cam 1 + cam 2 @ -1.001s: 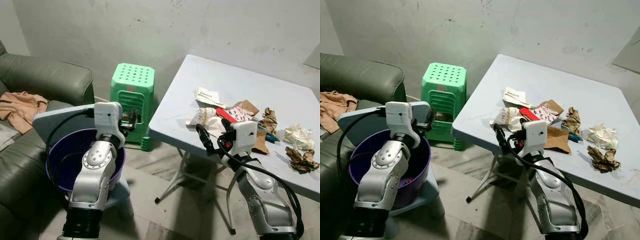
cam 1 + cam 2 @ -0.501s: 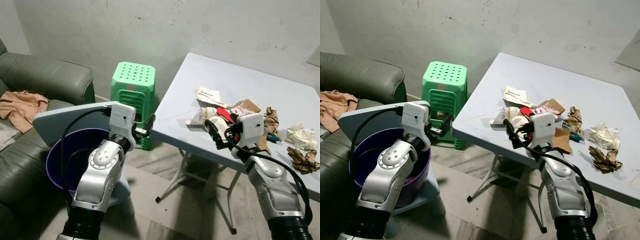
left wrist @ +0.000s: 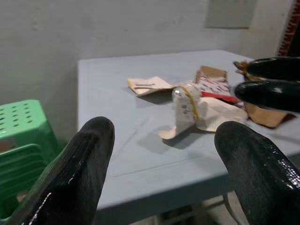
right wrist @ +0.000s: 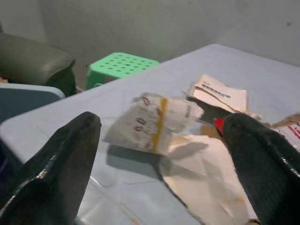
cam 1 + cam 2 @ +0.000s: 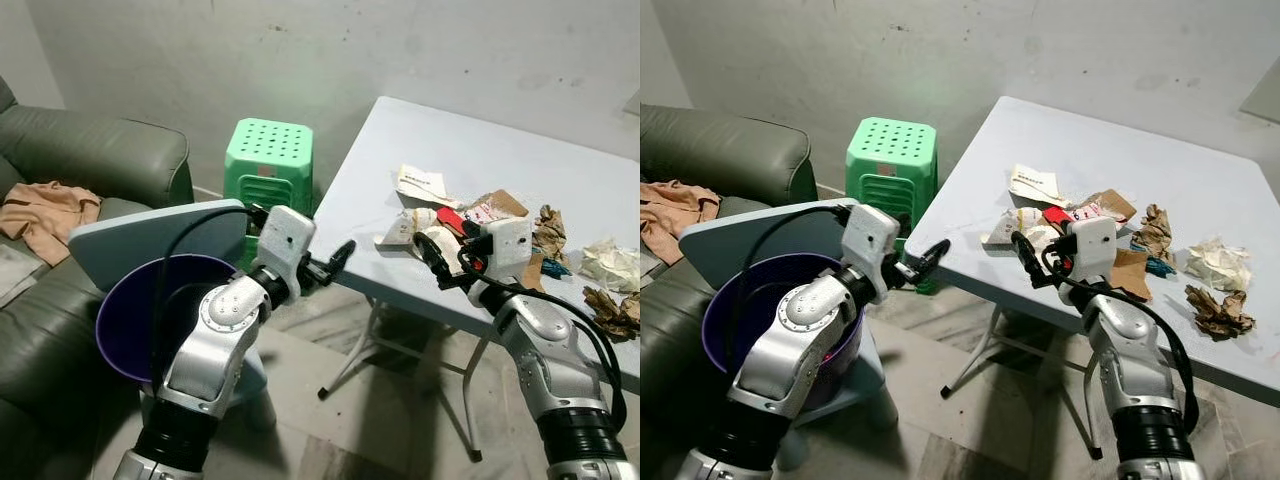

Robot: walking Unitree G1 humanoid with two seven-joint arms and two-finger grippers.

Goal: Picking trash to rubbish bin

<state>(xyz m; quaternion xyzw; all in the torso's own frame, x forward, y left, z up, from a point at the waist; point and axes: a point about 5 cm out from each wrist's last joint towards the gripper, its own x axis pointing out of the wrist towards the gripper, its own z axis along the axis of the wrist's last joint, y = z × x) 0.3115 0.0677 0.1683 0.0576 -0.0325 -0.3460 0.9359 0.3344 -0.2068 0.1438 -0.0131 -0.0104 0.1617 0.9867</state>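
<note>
Left gripper (image 5: pixel 343 251) advanced to table (image 5: pixel 480 160), crumpled wrapper (image 4: pixel 152 123) ahead

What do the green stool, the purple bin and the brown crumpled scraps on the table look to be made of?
The green perforated stool looks like moulded plastic: uniform colour, punched holes, matte sheen. The round purple bin also seems plastic, smooth-walled and slightly glossy. The brown crumpled scraps appear to be paper, judging by sharp creases and a dull surface.
</note>
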